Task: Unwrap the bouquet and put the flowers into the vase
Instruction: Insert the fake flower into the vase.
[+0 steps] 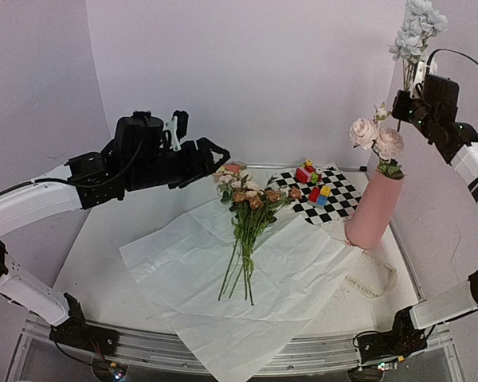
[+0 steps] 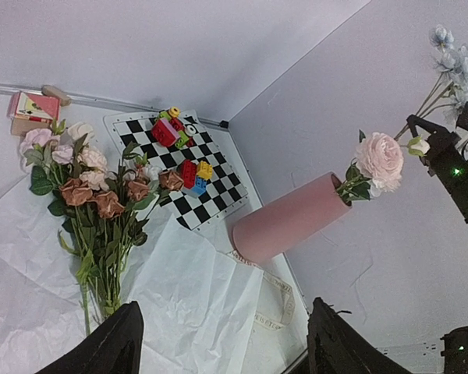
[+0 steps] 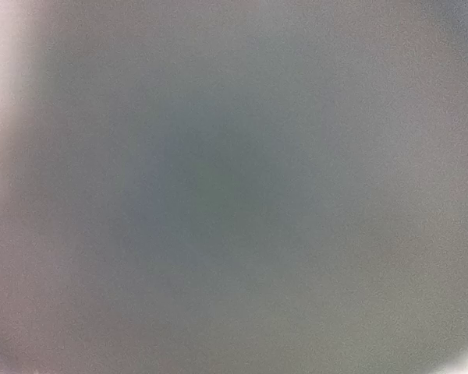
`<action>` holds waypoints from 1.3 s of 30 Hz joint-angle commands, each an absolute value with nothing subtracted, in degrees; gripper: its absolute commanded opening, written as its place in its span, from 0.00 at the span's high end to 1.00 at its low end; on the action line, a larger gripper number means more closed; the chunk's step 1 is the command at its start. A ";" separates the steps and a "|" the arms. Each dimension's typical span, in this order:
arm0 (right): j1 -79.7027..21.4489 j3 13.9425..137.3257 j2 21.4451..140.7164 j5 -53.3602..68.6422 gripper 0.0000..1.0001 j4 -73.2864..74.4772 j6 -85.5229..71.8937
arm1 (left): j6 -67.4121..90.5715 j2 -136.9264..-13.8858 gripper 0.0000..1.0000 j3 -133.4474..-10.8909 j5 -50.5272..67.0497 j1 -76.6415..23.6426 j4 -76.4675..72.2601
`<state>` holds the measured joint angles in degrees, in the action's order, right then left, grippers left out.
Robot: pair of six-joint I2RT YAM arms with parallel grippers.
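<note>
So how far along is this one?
Done: paper lies open, two pink roses stand in the vase. In hand: right gripper holds a pale sprig aloft. To do: the bunch on the paper, left gripper open over it.

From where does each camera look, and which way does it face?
Top external: above, behind the bases, looking down at the white paper; left arm and right arm show.
Left wrist: on the left arm, looking across the flowers to the vase; open left claw at bottom.
Right wrist: only grey blur, direction cannot be told.
Shared: top and left wrist both show flowers, vase, right claw gripping a pale sprig.
</note>
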<state>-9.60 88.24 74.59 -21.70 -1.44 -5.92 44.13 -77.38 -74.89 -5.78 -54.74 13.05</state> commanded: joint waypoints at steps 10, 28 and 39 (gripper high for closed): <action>-9.31 75.08 69.21 -22.53 1.00 -6.59 -8.60 | 47.26 -77.72 0.28 -74.55 -4.64 -54.76 13.77; -9.35 68.69 59.69 -23.28 0.48 -4.03 -10.24 | 49.67 -77.64 0.27 -72.72 -1.87 -54.76 14.29; -9.33 73.66 55.03 -19.32 0.11 9.34 -16.16 | 49.95 -78.85 0.26 -73.93 -4.56 -54.76 14.30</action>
